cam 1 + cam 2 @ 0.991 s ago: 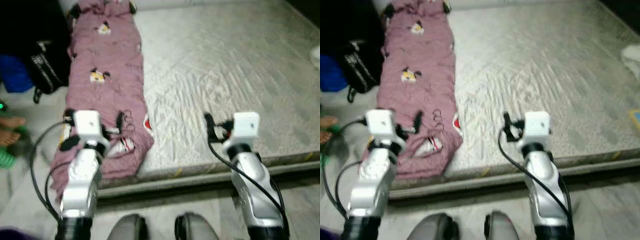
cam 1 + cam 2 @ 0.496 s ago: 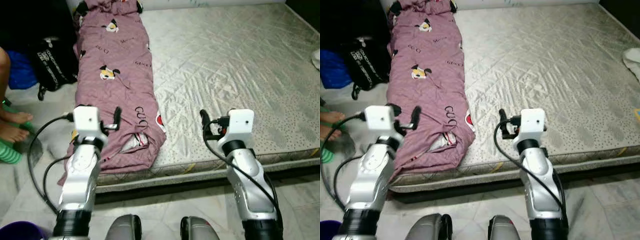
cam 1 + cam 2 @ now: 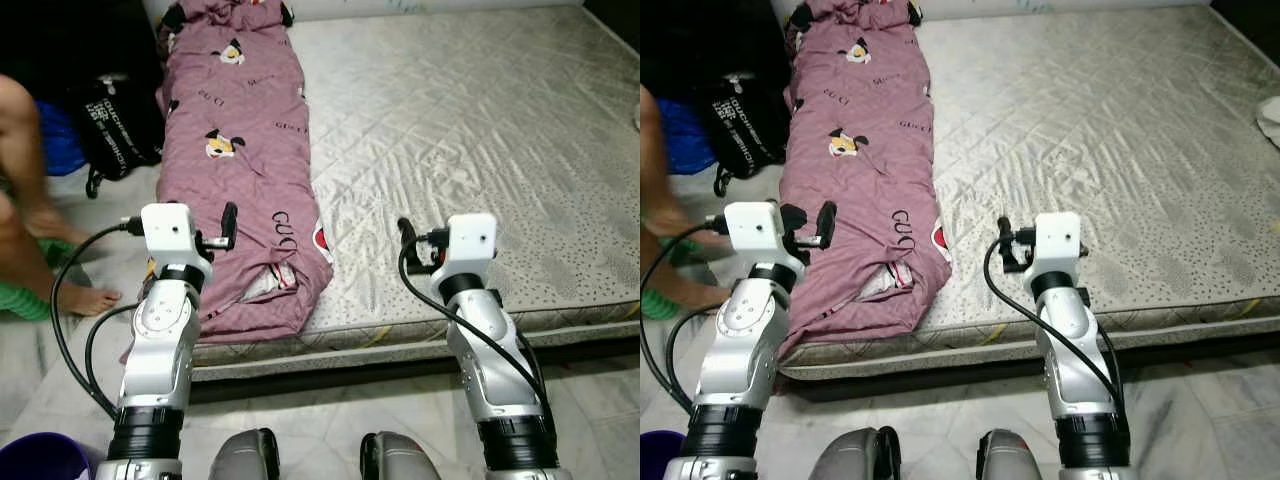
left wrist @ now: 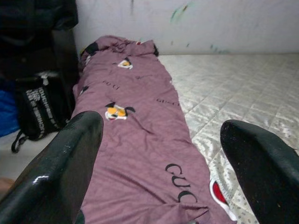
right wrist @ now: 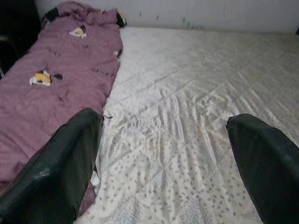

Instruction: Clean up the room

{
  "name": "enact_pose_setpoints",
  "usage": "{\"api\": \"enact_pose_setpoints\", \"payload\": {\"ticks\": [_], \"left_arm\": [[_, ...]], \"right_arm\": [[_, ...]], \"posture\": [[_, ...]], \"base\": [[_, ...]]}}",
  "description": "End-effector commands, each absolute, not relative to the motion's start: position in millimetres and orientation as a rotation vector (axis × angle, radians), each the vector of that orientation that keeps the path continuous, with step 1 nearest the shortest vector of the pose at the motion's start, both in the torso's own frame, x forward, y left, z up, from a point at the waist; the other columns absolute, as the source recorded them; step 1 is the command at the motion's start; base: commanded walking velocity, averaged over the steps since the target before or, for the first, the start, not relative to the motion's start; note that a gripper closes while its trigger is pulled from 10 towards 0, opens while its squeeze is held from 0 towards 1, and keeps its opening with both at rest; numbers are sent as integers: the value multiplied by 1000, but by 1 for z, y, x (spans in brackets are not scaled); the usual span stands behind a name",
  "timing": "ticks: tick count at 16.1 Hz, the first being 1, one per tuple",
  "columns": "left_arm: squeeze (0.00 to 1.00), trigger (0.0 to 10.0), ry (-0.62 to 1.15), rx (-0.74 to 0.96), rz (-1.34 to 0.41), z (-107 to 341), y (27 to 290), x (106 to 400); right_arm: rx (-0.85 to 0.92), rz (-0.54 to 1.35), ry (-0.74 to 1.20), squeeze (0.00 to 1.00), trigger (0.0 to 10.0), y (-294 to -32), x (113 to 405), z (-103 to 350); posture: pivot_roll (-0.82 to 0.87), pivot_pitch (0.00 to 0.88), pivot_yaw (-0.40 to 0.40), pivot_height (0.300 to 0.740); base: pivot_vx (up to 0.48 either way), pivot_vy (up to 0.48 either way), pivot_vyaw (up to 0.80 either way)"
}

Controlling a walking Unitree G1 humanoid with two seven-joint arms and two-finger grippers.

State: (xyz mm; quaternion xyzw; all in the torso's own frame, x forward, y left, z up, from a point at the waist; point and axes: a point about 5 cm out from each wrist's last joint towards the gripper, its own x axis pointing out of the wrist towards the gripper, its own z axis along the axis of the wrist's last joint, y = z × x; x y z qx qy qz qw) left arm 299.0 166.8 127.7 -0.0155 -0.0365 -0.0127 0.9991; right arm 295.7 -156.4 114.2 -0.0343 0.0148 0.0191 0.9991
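Beside bed (image 3: 480, 120), person's leg (image 3: 25, 190) now nearer.

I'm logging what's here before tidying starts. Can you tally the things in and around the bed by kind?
Mattress: 1
Purple printed blanket: 1
Black bag: 1
Blue item beside the bag: 1
Purple bucket: 1
Robot claws, left claw and right claw: 2
Total: 7

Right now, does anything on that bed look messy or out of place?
Yes. A purple blanket lies bunched in a long strip along the left side of the mattress, its near end rumpled and drooping over the edge. The mattress itself is bare.
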Motion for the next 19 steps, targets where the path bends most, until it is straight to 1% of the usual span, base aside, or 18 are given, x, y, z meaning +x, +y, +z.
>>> {"api": "enact_pose_setpoints", "payload": {"ticks": [1,2,5,7,9,11,14,19], "left_arm": [[0,10000,-60,-14,-37,122,167,299],[0,10000,-43,-16,-13,114,169,298],[0,10000,-9,-31,21,103,170,289],[0,10000,-6,-10,-22,103,172,288],[0,10000,10,-27,-32,102,173,292],[0,10000,16,-43,-48,100,169,292],[0,10000,15,-38,-73,98,159,289],[0,10000,20,-42,-57,99,165,288]], "right_arm": [[-66,39,3,0,10000,-160,303,123],[-84,71,-1,0,10000,-158,306,125],[-94,81,18,0,10000,-158,303,116],[-75,75,37,0,10000,-151,299,106],[-61,53,36,0,10000,-152,299,105],[-68,51,40,0,10000,-153,296,103],[-90,50,52,0,10000,-159,292,99],[-91,67,64,0,10000,-155,288,97]], "posture": [[-53,42,-1,740],[-54,52,-17,740],[-38,89,-9,740],[-28,112,27,740],[-34,130,33,740],[-51,140,29,740],[-56,144,24,740],[-55,206,17,740]], "base": [[0,0,0],[0,0,0],[0,0,0],[0,0,-800],[0,0,-600],[0,476,0],[0,0,0],[0,0,0]]}}
